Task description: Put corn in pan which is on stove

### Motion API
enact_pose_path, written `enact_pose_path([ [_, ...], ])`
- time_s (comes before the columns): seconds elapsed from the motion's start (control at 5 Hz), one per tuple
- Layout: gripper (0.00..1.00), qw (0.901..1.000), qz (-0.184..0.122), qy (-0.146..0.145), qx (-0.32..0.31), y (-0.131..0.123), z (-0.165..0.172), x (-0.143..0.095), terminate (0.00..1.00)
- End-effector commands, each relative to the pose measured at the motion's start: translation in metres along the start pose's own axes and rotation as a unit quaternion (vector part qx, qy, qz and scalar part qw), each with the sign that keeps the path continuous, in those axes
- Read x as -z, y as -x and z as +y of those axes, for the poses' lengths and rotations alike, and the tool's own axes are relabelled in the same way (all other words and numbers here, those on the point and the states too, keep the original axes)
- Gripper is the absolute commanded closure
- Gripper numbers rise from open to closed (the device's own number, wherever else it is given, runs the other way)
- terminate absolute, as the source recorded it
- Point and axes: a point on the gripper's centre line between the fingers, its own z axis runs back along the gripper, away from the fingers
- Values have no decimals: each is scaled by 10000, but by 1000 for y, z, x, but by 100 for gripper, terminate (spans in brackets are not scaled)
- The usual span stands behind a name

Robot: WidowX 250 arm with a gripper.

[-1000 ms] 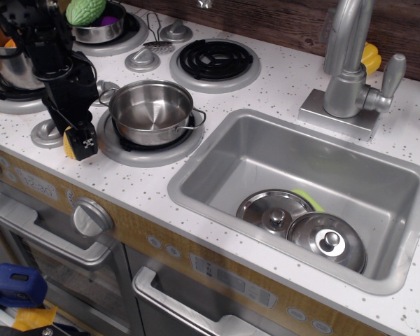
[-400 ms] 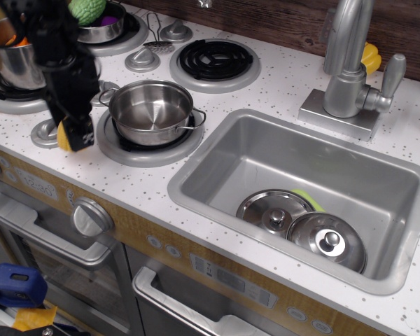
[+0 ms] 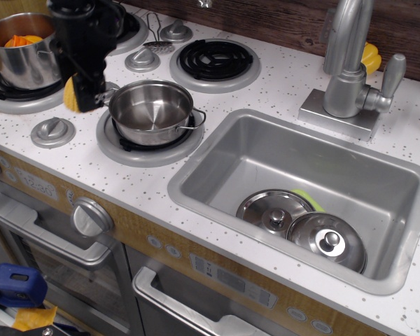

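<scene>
The stove (image 3: 280,87), a white speckled cooktop, spreads out below and to the right of the gripper and runs off the frame at left and right. The steel sink (image 3: 378,175) sits well to the gripper's right, with two round lids (image 3: 276,210) lying in its basin; the nearer lid overlaps the other and both partly cover a thin green-yellow thing too hidden to name. The faucet (image 3: 350,66) stands far to the right, its top cut off by the upper edge. The black arm (image 3: 80,24) comes down from the top left, hiding most of the back-left burner and whatever rests there. The pan (image 3: 152,110) sits on the front burner just right of and below the gripper, its inside bare. A taller steel pot (image 3: 24,49) stands just left of the arm, orange food showing inside. The gripper (image 3: 84,94) hangs above the cooktop at the pan's left rim, clamped on the corn (image 3: 71,94), of which only a yellow sliver shows at the fingers' left side.
</scene>
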Motion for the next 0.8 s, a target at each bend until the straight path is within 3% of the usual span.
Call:
enact_pose_path([
  [0.0,100,9980,-529,-168,313,-34,0,-17,0],
  [0.4,100,9956,-822,120,439,-60,-10,6,0],
  [0.6,100,9943,-908,228,515,-61,-9,16,0],
])
